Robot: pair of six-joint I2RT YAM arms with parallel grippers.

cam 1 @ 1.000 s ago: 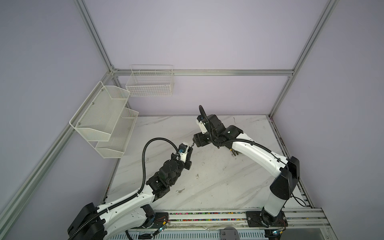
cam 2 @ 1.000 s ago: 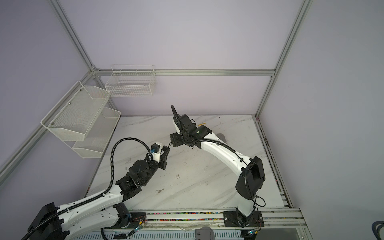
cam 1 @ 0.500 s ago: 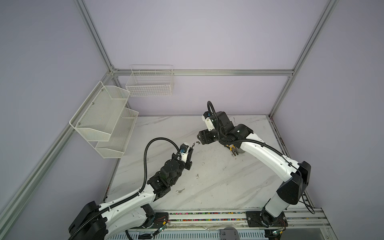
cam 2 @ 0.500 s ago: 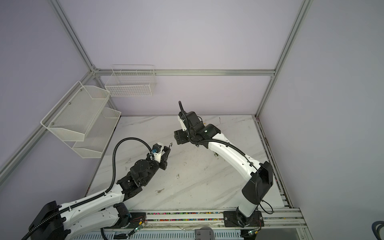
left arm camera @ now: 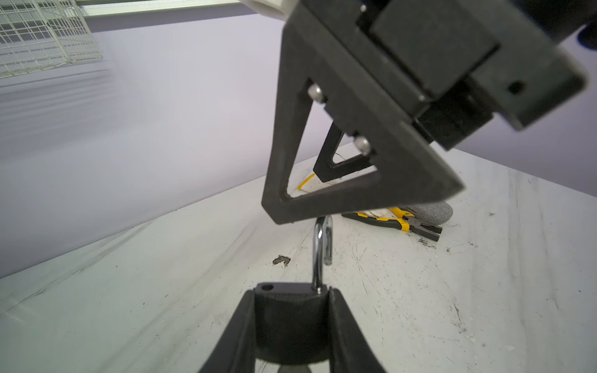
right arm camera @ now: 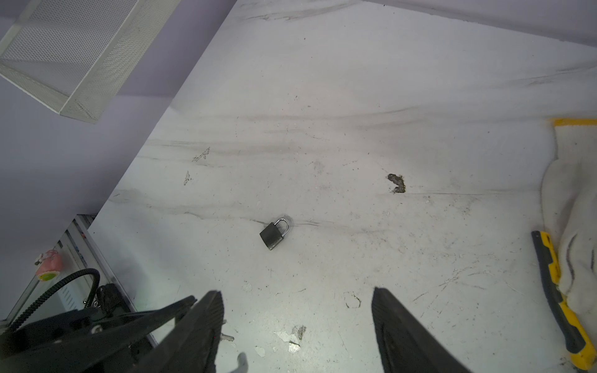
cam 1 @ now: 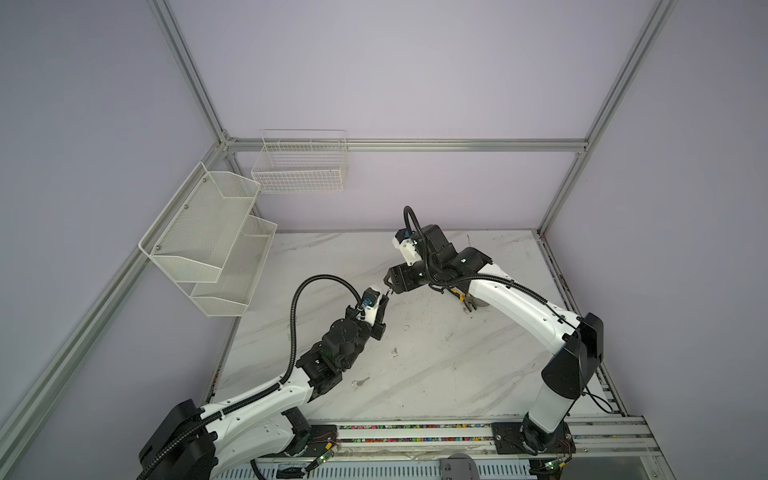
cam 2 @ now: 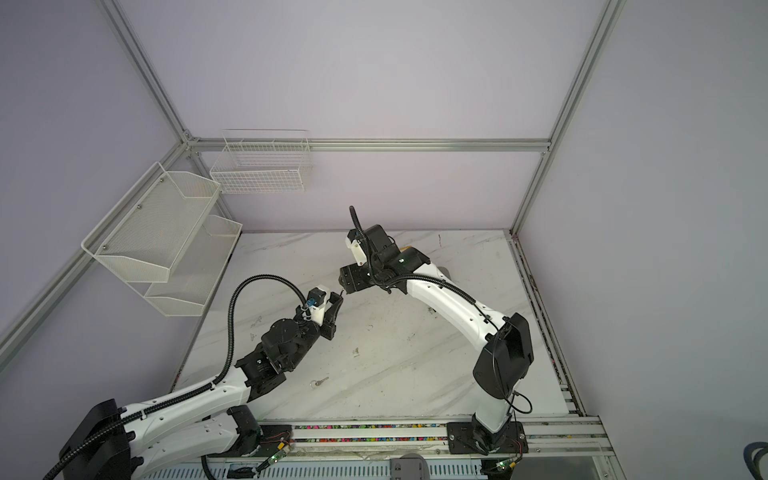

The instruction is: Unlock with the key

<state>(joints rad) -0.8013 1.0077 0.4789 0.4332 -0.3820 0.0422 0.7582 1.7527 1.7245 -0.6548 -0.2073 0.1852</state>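
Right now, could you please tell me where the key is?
In both top views the key lies on the table, left of centre near the front, beside the left arm.

Yellow-black pliers (right arm camera: 556, 295) lie on white table (cam 1: 436, 374), toward right back corner, just beside white glove (right arm camera: 571, 200). Back wall: wire basket (cam 1: 299, 166) hanging. Left wall: two mesh shelves (cam 1: 203, 232).

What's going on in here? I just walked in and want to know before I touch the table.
The left end effector clamps a black padlock by its body above the table. Its shackle is already open: one leg is out of its hole. The right end effector stands open at the shackle's top. A key and a second padlock, closed, lie on the table.
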